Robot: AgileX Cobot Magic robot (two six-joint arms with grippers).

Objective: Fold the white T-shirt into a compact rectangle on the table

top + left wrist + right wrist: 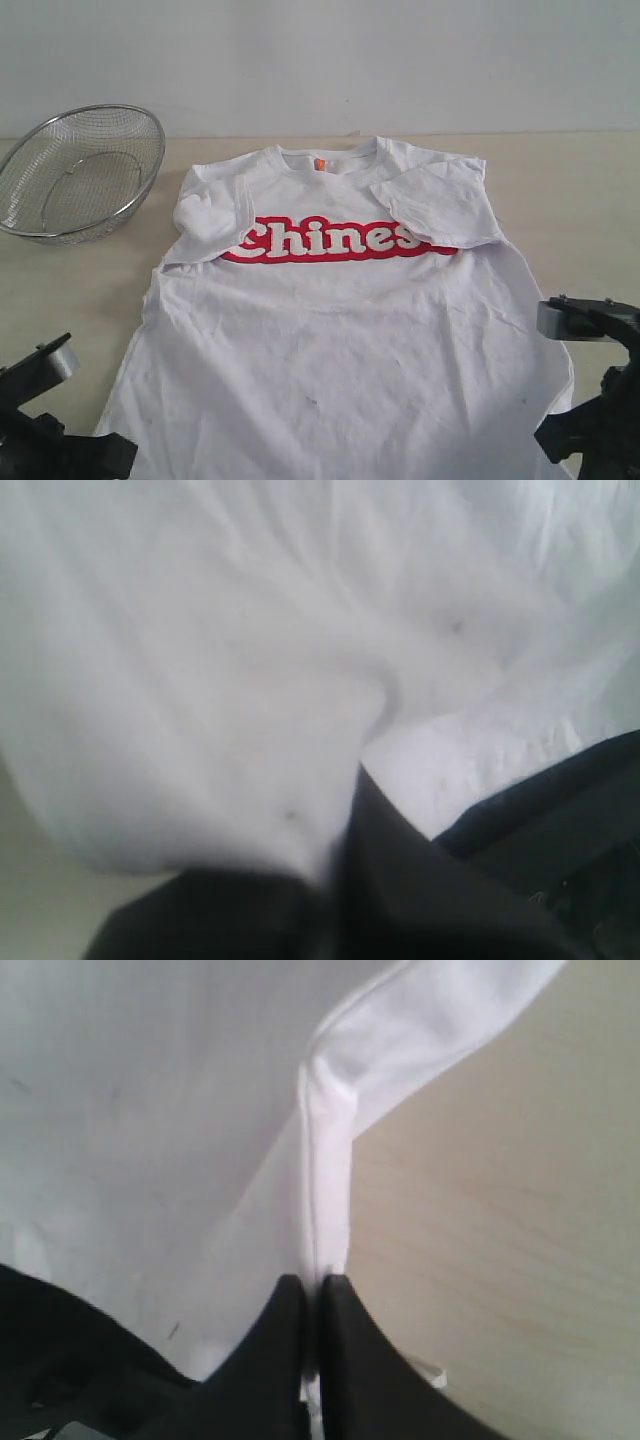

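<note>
The white T-shirt [340, 330] lies front up on the table [570, 190], both sleeves folded in over the red-outlined lettering. My left arm [50, 430] is at its near left corner and my right arm [595, 400] at its near right corner. In the left wrist view, blurred cloth [250, 680] bunches up at my left gripper [335, 830], which is shut on it, and covers one finger. In the right wrist view, my right gripper [313, 1285] is shut, with the shirt's hemmed edge [325, 1160] pinched between its black fingers.
A silver wire-mesh bowl [80, 175] stands on the table at the far left, a little apart from the shirt's left shoulder. A white wall runs behind the table's far edge. Bare tabletop [520, 1210] shows beside the shirt's right edge.
</note>
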